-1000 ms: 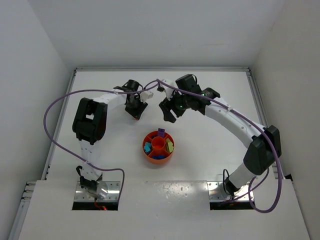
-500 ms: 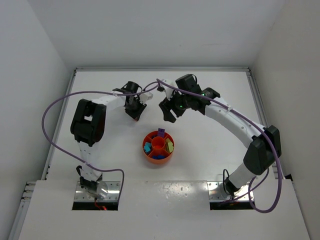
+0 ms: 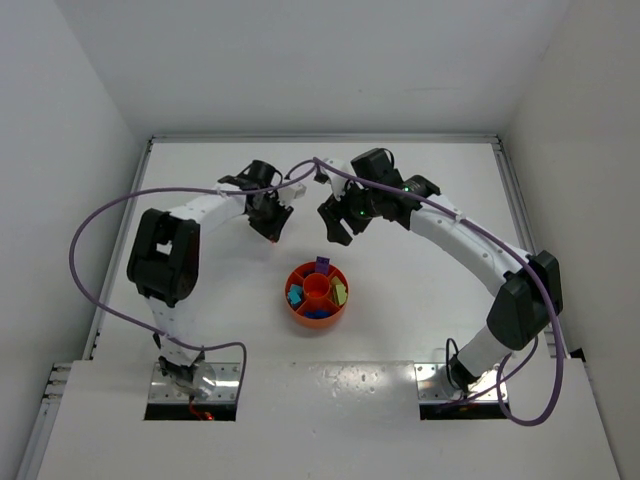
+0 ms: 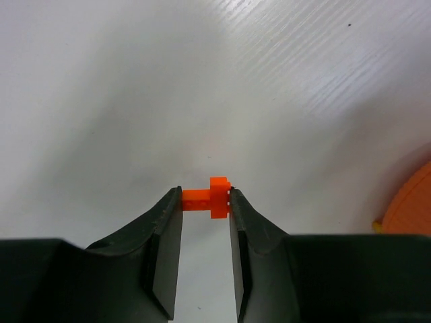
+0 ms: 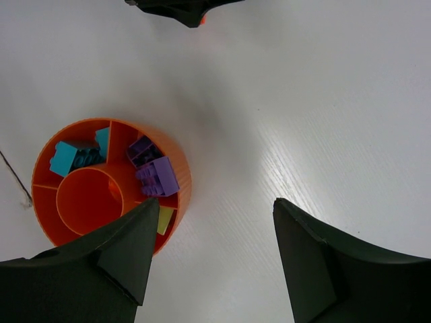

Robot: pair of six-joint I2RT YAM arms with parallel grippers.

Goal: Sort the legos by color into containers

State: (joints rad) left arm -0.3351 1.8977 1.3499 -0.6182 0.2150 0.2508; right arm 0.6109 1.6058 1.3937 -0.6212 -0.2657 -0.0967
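The left gripper (image 4: 205, 203) is clamped on a tiny bright orange plastic lego brick (image 4: 210, 197), pinched by its sides between the two dark fingertips above the white table (image 4: 269, 101). Whether the brick touches the tabletop cannot be told. In the overhead view this gripper sits beyond the round orange plastic tray (image 3: 294, 309), towards the far left of it and apart from it.

The right gripper (image 5: 215, 225) hangs beside the tray's far right, its jaws spread wide with nothing between them.

The tray stands on the table between the two arms. One wedge section holds purple bricks (image 5: 155, 173), a neighbouring one holds teal bricks, another blue ones, and another shows a yellow-green brick (image 5: 165, 219). The wedges ring a central round cup (image 5: 87, 198).
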